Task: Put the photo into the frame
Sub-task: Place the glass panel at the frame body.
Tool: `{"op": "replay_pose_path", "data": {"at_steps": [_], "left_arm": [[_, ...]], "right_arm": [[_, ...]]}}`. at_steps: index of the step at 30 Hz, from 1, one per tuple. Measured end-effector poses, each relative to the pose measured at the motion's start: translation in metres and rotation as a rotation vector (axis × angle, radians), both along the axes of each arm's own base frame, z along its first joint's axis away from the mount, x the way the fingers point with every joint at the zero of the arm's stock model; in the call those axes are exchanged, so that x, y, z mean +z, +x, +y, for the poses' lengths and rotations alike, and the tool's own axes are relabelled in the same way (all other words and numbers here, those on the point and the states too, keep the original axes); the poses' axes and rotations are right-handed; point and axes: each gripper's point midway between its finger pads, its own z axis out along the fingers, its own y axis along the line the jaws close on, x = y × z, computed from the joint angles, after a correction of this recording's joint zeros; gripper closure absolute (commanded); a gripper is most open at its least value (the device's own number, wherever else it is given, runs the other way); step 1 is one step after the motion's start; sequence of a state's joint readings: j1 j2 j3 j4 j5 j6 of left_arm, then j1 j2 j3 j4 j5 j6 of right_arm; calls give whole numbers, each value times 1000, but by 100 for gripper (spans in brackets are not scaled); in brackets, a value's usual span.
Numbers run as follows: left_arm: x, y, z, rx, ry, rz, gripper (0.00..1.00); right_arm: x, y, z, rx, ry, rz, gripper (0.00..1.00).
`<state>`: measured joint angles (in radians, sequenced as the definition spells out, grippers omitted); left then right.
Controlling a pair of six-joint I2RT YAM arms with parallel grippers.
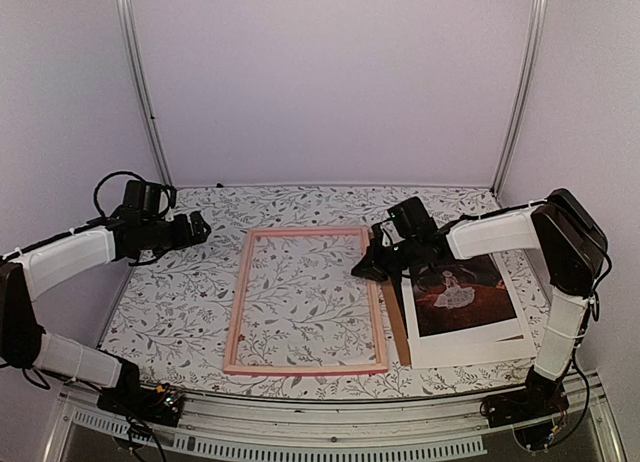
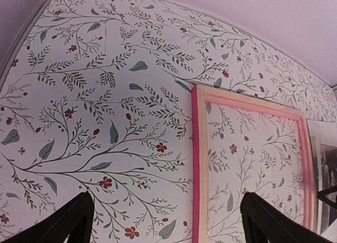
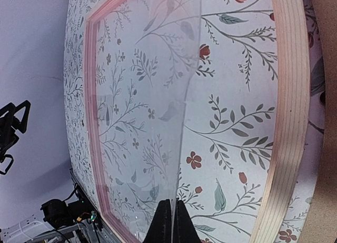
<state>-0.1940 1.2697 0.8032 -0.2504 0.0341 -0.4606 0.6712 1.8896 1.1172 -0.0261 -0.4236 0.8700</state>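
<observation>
The floral-cloth table [image 1: 180, 302] carries the pink frame [image 1: 238, 302] lying flat at its middle. Just right of the frame, past a narrow brown backing strip [image 1: 398, 332], the photo [image 1: 462, 292] rests face up on a white board [image 1: 470, 344], outside the frame. The right gripper [image 1: 364, 268] sits low at the frame's far right corner, fingers pressed together on the edge of a clear sheet [image 3: 142, 122] over the frame, while the left gripper [image 2: 168, 227] hovers over the far left of the table, fingers spread wide.
</observation>
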Motion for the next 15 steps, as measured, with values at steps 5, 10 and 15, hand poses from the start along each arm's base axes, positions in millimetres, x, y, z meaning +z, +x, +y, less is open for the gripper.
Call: {"op": "replay_pose_path", "data": {"at_steps": [5,10,15], "left_arm": [[0,0,-1,-2,0,0,0],[0,0,-1,-2,0,0,0],[0,0,-2,-5,0,0,0]], "right_arm": [[2,1,1,4,-5,-1,100],[5,3,2,11,-5,-14,100],[5,3,1,12,-8,-16,100]]}}
